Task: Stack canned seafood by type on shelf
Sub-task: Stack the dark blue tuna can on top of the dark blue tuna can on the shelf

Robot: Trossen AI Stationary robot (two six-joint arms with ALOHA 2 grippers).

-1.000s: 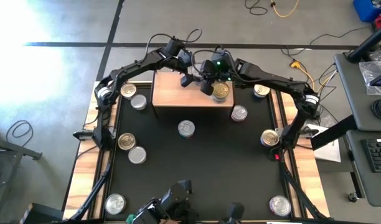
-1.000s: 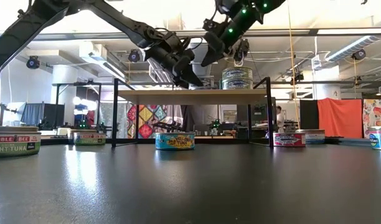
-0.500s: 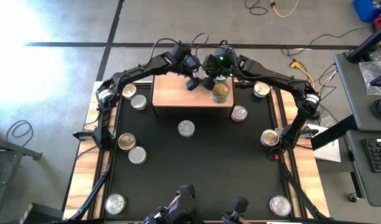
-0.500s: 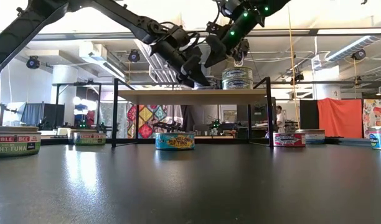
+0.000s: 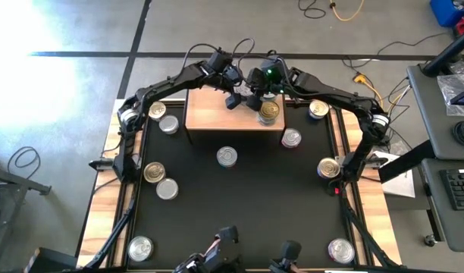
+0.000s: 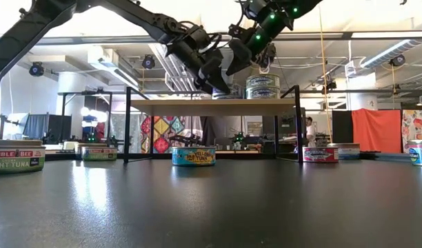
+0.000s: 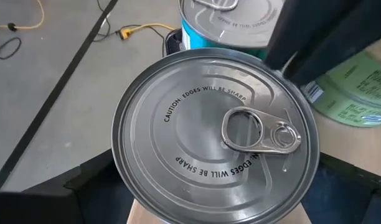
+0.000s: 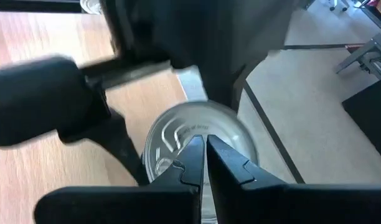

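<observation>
The shelf (image 5: 217, 114) is a light-wood board on black legs at the table's far side. My left gripper (image 5: 234, 97) is over its middle, shut on a silver-lidded can (image 7: 215, 149). On the shelf's right end stands a stack of cans (image 6: 263, 86) topped by a gold lid (image 5: 269, 111). My right gripper (image 8: 206, 152) is shut and hangs just above the silver lid (image 8: 178, 137), close beside the left gripper. Behind the held can are a blue-labelled can (image 7: 231, 18) and a green-labelled one (image 7: 358, 81). My left gripper has the silver-lidded can between its two fingers (image 7: 84, 180), one on each side of the can's round wall (image 7: 119, 165), coming from above and slanting down. The lid faces up and level. Whether the can's bottom rests on the shelf I cannot tell. My right gripper points its shut fingertips at the same lid; whether they touch it I cannot tell.
Several loose cans stand on the black mat: gold-lidded ones (image 5: 156, 111), (image 5: 318, 110), (image 5: 328, 167), (image 5: 154, 172) and silver-lidded ones (image 5: 227, 156), (image 5: 291, 138), (image 5: 167, 189), (image 5: 141, 248), (image 5: 340, 249). The shelf's left half (image 5: 205, 110) is bare. Wooden planks edge the table.
My left gripper has moved along the shelf toward the table's right, closing on the can stack and the right gripper, and has then kept still for the last half second.
</observation>
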